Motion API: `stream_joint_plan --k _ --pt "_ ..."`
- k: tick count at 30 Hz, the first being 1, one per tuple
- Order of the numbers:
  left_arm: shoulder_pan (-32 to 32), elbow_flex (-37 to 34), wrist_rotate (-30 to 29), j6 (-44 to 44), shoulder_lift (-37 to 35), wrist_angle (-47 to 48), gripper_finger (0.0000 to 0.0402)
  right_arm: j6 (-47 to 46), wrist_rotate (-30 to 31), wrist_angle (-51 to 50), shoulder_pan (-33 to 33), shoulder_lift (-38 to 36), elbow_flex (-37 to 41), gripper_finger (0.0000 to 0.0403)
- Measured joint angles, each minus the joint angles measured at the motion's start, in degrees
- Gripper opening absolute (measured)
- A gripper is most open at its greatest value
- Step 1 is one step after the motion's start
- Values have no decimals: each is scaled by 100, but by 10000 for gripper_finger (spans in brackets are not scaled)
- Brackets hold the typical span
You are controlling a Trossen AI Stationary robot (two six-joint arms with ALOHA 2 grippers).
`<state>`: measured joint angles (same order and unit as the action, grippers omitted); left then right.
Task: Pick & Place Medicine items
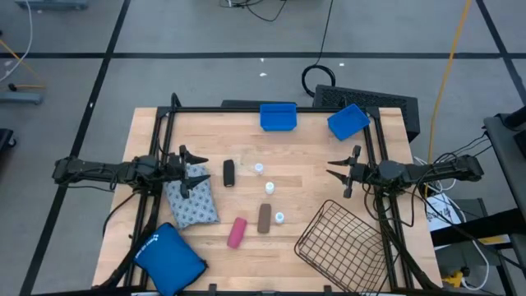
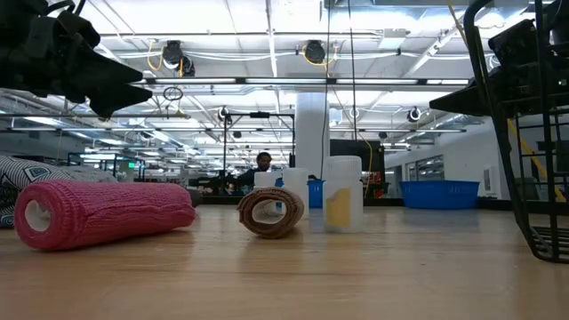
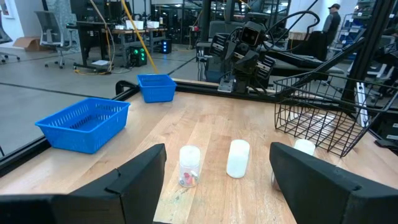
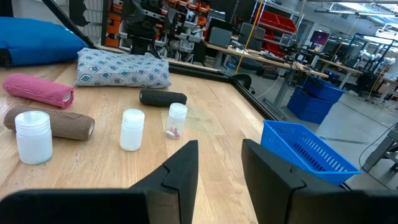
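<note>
The medicine items lie mid-table. A black roll [image 1: 228,173], a brown roll [image 1: 265,218] and a pink roll [image 1: 237,233] lie on their sides. Three small white vials [image 1: 259,168] [image 1: 269,188] [image 1: 280,218] stand upright. The grey-blue patterned pack [image 1: 194,201] lies flat at the left. My left gripper [image 1: 191,168] [image 3: 217,149] hovers level over the pack's far end, open wide and pointing right, toward the vials. My right gripper [image 1: 337,173] [image 4: 219,144] hovers level at the right, pointing left, with a narrow empty gap between its fingers.
A wire basket [image 1: 341,242] sits at the near right. Two blue plastic baskets [image 1: 279,117] [image 1: 348,121] stand along the far edge. A large plain blue pouch [image 1: 170,255] lies at the near left corner. A black frame rail [image 1: 271,109] borders the table.
</note>
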<state>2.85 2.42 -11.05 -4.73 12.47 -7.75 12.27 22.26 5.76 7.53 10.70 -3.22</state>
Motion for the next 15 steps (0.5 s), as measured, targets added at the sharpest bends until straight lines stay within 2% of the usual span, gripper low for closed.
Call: stream_joint_plan --k 15 --pt "1 0 -1 170 0 0 294 0 0 0 1 0 0 116"
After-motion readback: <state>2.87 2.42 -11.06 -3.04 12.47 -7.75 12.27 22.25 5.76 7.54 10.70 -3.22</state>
